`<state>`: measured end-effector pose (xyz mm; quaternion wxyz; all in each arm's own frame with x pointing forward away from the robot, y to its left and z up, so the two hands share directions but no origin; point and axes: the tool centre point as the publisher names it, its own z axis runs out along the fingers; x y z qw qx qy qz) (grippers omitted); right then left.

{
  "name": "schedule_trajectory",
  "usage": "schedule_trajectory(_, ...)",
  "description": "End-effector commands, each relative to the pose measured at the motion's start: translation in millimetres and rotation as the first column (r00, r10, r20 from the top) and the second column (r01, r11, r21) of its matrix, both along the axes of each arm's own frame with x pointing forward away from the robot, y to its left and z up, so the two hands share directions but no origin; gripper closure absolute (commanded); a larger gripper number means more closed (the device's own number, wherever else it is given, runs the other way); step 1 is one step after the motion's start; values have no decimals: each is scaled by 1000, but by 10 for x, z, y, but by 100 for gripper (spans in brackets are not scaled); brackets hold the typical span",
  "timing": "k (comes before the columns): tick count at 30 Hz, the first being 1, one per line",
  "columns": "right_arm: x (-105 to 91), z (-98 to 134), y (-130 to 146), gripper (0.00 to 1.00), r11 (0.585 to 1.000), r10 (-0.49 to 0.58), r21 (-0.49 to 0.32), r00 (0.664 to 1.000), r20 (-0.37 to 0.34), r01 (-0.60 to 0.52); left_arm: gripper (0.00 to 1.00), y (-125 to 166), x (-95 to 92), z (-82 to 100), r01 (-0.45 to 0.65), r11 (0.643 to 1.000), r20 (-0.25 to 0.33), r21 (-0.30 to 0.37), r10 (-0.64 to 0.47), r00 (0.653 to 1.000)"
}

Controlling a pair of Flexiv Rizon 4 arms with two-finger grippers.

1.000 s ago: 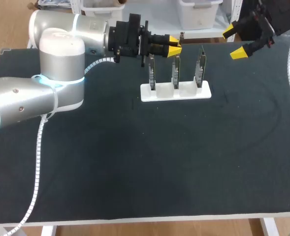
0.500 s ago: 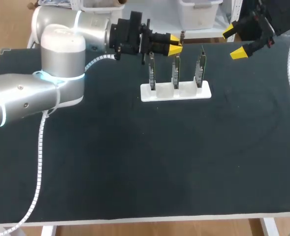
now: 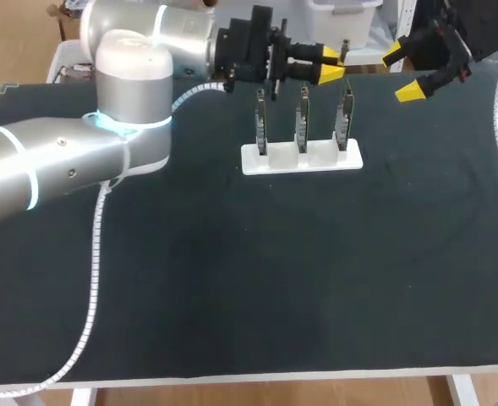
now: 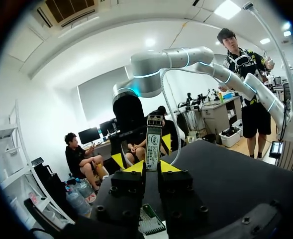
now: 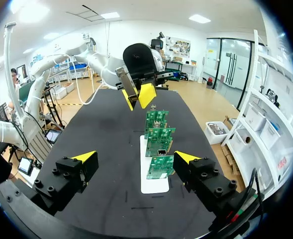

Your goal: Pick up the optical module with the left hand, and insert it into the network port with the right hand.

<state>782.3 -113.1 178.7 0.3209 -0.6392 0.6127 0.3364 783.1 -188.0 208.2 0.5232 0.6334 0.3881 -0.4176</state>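
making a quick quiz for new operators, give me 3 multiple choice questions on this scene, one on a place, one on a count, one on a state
1. Where is the optical module?
A) held in the left gripper
B) lying flat on the table
C) on the floor

2. How many circuit boards stand in the white holder?
A) two
B) three
C) five

3. What state is the right gripper in?
A) shut on a board
B) open, holding nothing
C) shut on a cable

Answers:
1 A, the left wrist view shows it clamped between both fingers.
2 B, three upright boards show in the head view.
3 B, its fingers stand wide apart with nothing between.
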Motion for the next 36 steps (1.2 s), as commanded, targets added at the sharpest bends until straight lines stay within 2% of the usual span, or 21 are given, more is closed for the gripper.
schedule_trajectory(1, 2, 0, 1, 0, 1000, 0, 0, 1000, 0, 0, 100, -155, 119, 16, 30, 1000, 2, 5, -30, 1000)
schedule_trajectory(9, 2, 0, 1, 0, 1000, 0, 0, 1000, 0, 0, 100, -205, 76, 21, 35, 999, -56, 14, -34, 998)
schedule_trajectory(18, 2, 0, 1, 0, 1000, 0, 0, 1000, 0, 0, 100, -245, 26, -99, 24, 1000, -103, 6, -23, 994)
schedule_trajectory(29, 2, 0, 1, 0, 1000, 0, 0, 1000, 0, 0, 100, -372, -5, -197, 9, 1000, -117, -12, -11, 993)
schedule_trajectory(36, 2, 0, 1, 0, 1000, 0, 0, 1000, 0, 0, 100, -391, -18, -152, -1, 1000, -128, 17, 3, 992)
